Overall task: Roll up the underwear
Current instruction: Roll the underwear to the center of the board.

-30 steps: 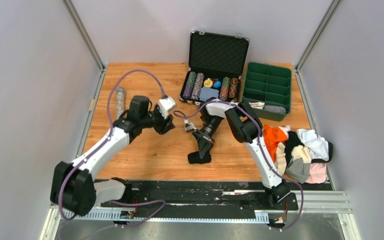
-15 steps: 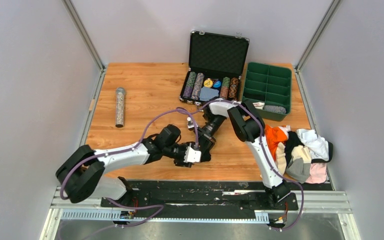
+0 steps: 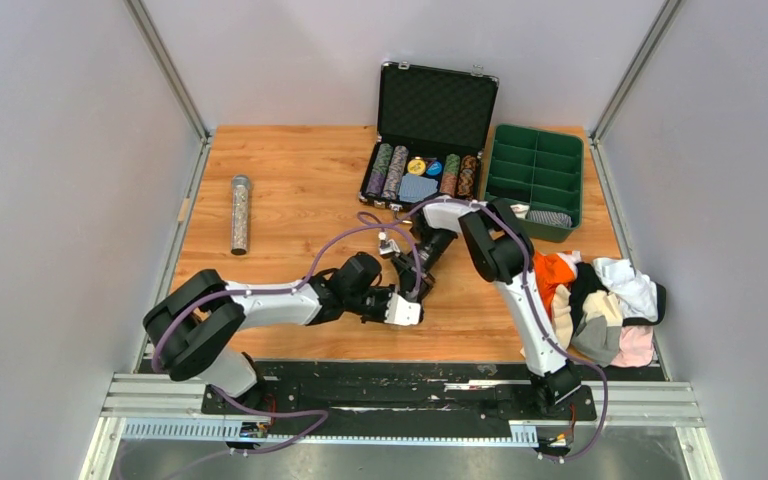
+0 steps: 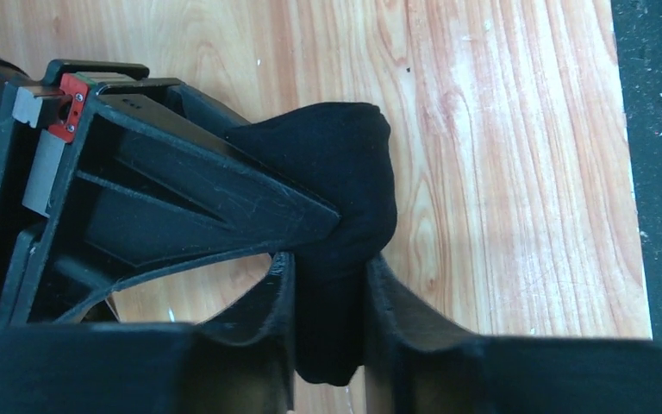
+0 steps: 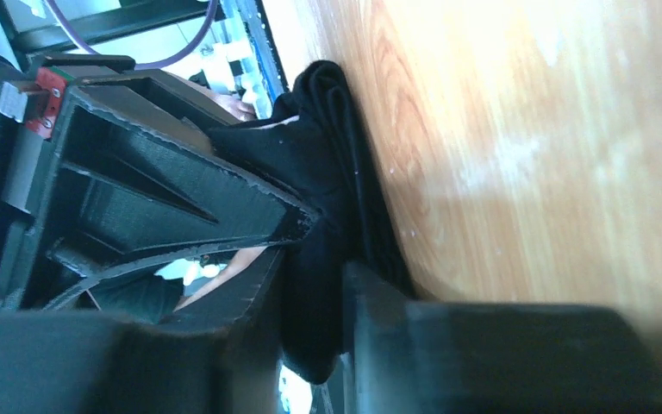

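Two claws are closed on one item. The black underwear (image 4: 345, 164), bunched into a small wad, is pinched between the fingers of the left claw (image 4: 329, 276) and is also clamped at the tip of the right claw (image 5: 315, 276). Neither claw is wide; both are narrowed onto cloth, nearly tip to tip. The wad is rested on the table (image 3: 290, 180), with part of it bulging past the left claw's tips. A pile (image 3: 600, 300) of other pieces is seen well off to the right claw's outer side.

Risk, as judged: with both grips this close, the fingers could be knocked together on any twist. If the claws are pulled apart, or one lets go early, the roll could be tugged loose and sprung open.

From above the wad is almost fully hidden under the claws. Only the wrist views show the grips. Stacked layers are shown edge-on by the right wrist, and the table's near edge by the left wrist.
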### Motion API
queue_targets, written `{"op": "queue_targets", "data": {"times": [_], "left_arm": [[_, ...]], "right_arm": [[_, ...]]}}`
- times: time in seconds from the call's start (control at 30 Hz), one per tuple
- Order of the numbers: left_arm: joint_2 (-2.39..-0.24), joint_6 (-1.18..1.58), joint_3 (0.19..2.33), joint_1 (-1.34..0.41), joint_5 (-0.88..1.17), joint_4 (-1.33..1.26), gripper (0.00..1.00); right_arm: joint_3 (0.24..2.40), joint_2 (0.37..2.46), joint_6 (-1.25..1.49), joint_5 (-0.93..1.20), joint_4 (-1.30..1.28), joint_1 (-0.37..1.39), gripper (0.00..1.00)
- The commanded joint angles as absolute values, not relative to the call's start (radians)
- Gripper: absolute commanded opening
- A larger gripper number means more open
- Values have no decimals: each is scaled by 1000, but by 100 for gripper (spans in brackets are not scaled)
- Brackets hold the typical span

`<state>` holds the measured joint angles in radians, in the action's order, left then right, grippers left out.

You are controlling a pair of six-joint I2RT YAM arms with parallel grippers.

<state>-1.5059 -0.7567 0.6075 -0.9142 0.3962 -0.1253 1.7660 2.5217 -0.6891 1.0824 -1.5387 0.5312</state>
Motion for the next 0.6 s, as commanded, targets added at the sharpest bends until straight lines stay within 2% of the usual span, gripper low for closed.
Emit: {"op": "queue_targets", "data": {"times": [0.0,0.03,0.07,0.1,0.3,0.37,0.47,0.57], "left_arm": [[-1624,-795,698,-929,496,88,15],[-1636,-786,712,-928,511,107,8],[-1652,-784,730,-928,515,133,6],[-1657,-778,734,-927,523,138,2],[-1700,-779,777,-926,561,203,0],[-1722,-753,803,-911,583,223,0],[-1783,-692,874,-881,637,277,0],[-1843,-608,960,-843,700,343,0]], "right_arm": [[1711,2597,-578,943,-1333,518,45],[1720,2571,-573,939,-1333,514,66],[1731,2533,-563,943,-1331,505,96],[1745,2491,-546,948,-1327,489,99],[1798,2147,-572,873,-1314,396,100],[1764,1995,-547,860,-1208,336,100],[1630,1711,-461,783,-914,230,100],[1241,1334,-397,651,-416,142,100]]}}
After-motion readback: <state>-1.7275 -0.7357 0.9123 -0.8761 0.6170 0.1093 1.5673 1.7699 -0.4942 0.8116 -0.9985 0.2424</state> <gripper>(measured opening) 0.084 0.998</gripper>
